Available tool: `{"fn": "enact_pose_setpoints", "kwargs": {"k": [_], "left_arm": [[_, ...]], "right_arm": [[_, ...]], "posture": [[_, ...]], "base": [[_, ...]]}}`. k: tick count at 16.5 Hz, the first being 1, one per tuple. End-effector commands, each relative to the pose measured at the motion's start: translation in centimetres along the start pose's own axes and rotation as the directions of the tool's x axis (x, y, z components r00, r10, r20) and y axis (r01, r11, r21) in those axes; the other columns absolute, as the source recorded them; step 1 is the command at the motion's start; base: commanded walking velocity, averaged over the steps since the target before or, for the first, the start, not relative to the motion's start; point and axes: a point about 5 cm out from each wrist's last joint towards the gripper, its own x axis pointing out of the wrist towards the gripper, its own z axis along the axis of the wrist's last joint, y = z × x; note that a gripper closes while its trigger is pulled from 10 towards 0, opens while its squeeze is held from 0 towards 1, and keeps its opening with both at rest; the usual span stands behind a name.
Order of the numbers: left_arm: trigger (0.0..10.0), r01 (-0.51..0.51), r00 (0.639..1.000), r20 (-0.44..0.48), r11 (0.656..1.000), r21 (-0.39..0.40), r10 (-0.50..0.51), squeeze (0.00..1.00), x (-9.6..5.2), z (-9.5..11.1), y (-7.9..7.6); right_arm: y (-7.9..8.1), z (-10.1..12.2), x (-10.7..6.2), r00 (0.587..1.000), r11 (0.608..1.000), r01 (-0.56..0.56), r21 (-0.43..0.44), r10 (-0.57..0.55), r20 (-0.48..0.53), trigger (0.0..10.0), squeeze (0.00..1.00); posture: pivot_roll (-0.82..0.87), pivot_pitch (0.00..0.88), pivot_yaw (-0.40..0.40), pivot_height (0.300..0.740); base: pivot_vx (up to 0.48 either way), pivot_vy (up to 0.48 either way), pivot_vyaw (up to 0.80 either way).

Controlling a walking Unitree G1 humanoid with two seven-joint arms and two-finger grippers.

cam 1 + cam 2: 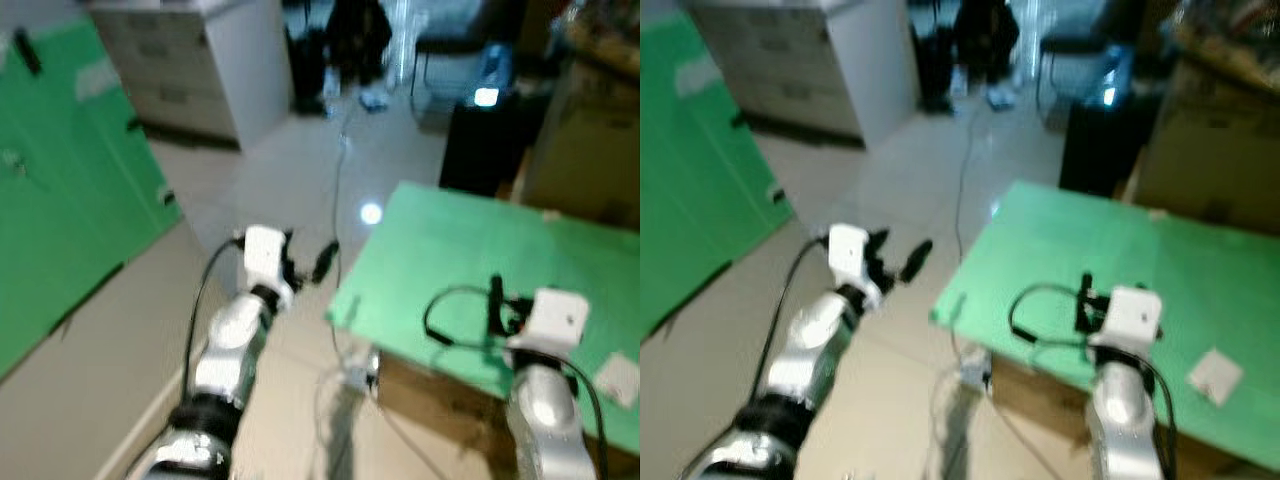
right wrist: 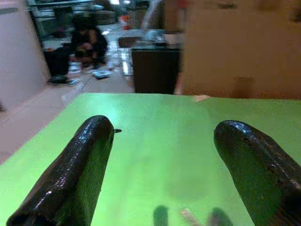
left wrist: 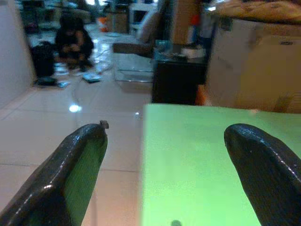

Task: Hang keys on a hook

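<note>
I saw no keys; both the left gripper point(image 3: 164, 174) and right gripper point(image 2: 164, 174) (2 fingers each) were spread empty, only the right one over the green table point(image 1: 450, 250). Keys are probably light, slippery: take the ring.

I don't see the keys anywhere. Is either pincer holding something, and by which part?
Nothing is held. The left pincer and the right pincer both stand open and empty, the right one over the green table top.
</note>
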Motion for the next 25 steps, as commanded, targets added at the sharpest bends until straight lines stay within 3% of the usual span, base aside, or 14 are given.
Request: {"fn": "enact_pose_setpoints", "kwargs": {"k": [1,7,9,12,15,17,21,25], "left_arm": [[10.0,0.008,1.0,-0.009,1.0,0.005,-0.008,0.0,0.1,0.2,0.3],[10.0,-0.027,1.0,-0.008,1.0,0.0,0.027,0.0,0.1,0.4,0.8],[10.0,-0.029,1.0,-0.013,1.0,0.003,0.029,0.0,-0.2,0.4,1.1],[10.0,-0.023,1.0,-0.02,1.0,0.015,0.023,0.0,-0.5,0.4,1.5],[10.0,0.033,0.999,-0.044,0.997,0.066,-0.03,0.0,-0.7,0.6,1.9],[10.0,0.04,0.997,-0.069,0.995,0.096,-0.033,0.0,-1.2,0.9,3.3],[10.0,0.065,0.994,-0.091,0.992,0.106,-0.055,0.0,-1.4,1.4,3.9],[10.0,0.108,0.987,-0.132,0.987,0.115,-0.093,0.0,-1.9,1.6,4.2]], "right_arm": [[0.0,-0.2,0.1,1.0,1.0,0.018,0.022,-0.018,-0.025,10.0,0.0],[0.4,-0.4,0.1,0.999,1.0,0.0,0.016,0.001,-0.05,10.0,0.0],[0.8,-1.3,-0.5,0.991,0.996,0.021,0.091,-0.008,-0.136,10.0,0.0],[1.7,-2.9,-1.6,0.978,0.998,-0.046,0.044,0.053,-0.202,10.0,0.0],[1.3,-3.9,-3.2,0.966,1.0,-0.002,0.03,0.01,-0.258,10.0,0.0],[-0.1,-4.7,-5.5,0.953,0.996,0.079,-0.033,-0.085,-0.292,10.0,0.0],[-1.9,-4.6,-8.7,0.935,0.965,0.199,-0.169,-0.238,-0.263,10.0,0.0],[-2.3,-4.8,-10.2,0.918,0.948,0.26,-0.185,-0.302,-0.258,10.0,0.0]], "posture": [[-0.2,0.0,0.132,0.74],[-0.2,0.0,0.136,0.74],[-0.19,0.0,0.138,0.74],[-0.18,0.0,0.152,0.74],[-0.17,0.0,0.169,0.74],[-0.18,0.002,0.185,0.74],[-0.19,0.088,0.236,0.74],[-0.17,0.151,0.301,0.74]], "base": [[0.304,-0.371,0.0],[0.226,-0.175,0.0],[0.0,0.0,0.0],[0.0,0.0,0.0],[0.0,0.0,0.0],[0.0,0.0,0.0],[0.0,0.0,0.0],[0.0,0.0,0.0]]}}
